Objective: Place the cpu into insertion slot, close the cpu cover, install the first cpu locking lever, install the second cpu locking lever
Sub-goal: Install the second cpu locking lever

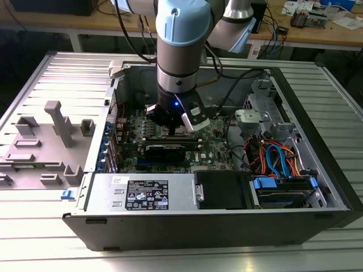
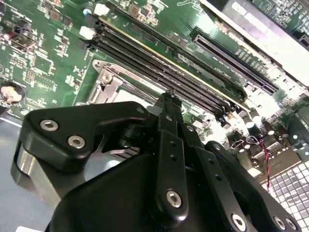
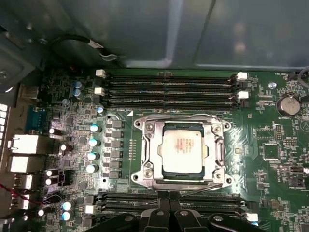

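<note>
The cpu (image 3: 182, 148) sits in the slot (image 3: 182, 178) on the green board (image 3: 270, 145), with the cover (image 3: 150, 151) shut flat around it and wire levers (image 3: 223, 150) along its edges. The gripper (image 3: 169, 199) hovers just beside the socket over memory slots (image 3: 169, 89), fingers (image 2: 170, 140) pressed together, holding nothing.

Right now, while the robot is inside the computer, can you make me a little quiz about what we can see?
1. True or false: the cpu sits framed by the window of the silver cpu cover.
2. Pick one: the motherboard is A) green, B) red, C) yellow.
3. Fill the gap: in the exterior view, the hand reaches down into the open computer ____.

Key: 1 true. 2 A. 3 case.
</note>
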You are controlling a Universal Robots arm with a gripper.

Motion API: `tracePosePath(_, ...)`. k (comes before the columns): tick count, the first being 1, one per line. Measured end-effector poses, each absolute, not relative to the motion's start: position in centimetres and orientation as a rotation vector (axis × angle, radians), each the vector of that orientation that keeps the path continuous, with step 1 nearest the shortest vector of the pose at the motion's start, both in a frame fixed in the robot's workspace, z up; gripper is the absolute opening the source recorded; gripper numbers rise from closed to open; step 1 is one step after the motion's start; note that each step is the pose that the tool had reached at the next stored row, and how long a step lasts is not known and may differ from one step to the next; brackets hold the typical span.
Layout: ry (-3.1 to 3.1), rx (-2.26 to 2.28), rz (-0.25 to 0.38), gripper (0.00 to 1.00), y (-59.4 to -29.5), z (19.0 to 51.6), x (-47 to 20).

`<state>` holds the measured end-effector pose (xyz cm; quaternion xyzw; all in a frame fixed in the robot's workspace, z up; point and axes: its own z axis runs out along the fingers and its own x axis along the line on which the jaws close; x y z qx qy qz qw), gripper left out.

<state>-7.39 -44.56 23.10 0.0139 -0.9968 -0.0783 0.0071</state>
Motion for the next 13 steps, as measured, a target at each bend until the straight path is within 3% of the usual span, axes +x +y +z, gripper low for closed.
tracePosePath(13,-3.11,0.043,-0.272,0.11,-44.6,22.1,-9.2)
